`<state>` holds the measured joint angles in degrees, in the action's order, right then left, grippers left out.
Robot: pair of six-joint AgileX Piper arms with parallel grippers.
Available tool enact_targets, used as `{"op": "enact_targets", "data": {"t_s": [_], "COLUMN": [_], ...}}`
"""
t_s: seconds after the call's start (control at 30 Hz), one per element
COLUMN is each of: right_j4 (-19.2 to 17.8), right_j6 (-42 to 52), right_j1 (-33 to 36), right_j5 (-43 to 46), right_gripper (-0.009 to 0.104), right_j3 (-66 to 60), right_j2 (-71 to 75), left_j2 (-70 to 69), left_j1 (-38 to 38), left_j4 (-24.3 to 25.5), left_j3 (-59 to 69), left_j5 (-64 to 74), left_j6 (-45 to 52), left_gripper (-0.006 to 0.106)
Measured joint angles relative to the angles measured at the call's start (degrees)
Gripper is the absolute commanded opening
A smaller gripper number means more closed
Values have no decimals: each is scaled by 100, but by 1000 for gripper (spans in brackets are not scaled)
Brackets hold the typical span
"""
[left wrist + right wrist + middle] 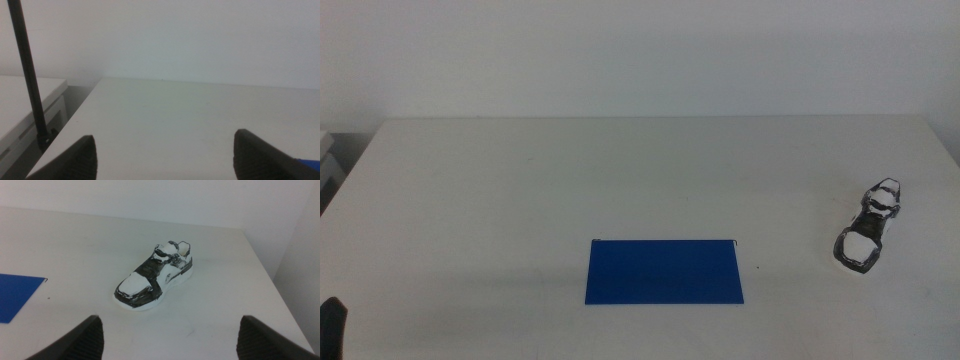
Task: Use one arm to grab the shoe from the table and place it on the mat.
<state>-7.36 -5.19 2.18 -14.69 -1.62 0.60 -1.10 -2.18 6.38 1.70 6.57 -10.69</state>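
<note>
So the shoe (pixel 868 225) is sitting on the table (pixel 520 190) way over on the right side, upright on its sole, with its white toe pointing toward the near edge and its heel toward the back. It's a little black-and-white sneaker, kind of glossy. Nothing is touching it.

The mat (pixel 664 271) is a flat dark-blue rectangle lying near the front middle of the table, well apart from the shoe, with bare white tabletop between them. There's a tiny dark speck on the table just right of the mat, can't really make out what it is.

The right gripper (pixel 170 345) is looking straight at the shoe from the near side, jaws spread wide with nothing between them, and the shoe sits out ahead of them, not touching. A corner of the mat shows off to the side in that view.

The left gripper (pixel 165 162) is parked over by the table's left side, jaws wide apart too and holding nothing. A thin black pole (pixel 27 70) stands beside the table there.
</note>
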Motion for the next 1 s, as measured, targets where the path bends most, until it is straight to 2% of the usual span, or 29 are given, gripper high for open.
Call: {"op": "enact_targets", "data": {"t_s": [0.3,0.77,1.0], "right_j4": [0,0,115], "right_j6": [0,0,-454], "right_j1": [0,0,0], "right_j5": [-393,-481,-1492], "right_gripper": [92,92,92], "right_j3": [714,2607,4438], "right_j2": [-434,-3322,-4968], "left_j2": [0,0,0], "left_j1": [0,0,0], "left_j4": [0,0,0], "left_j3": [0,0,0], "left_j5": [0,0,0], "left_j6": [0,0,0], "left_gripper": [94,94,94]}}
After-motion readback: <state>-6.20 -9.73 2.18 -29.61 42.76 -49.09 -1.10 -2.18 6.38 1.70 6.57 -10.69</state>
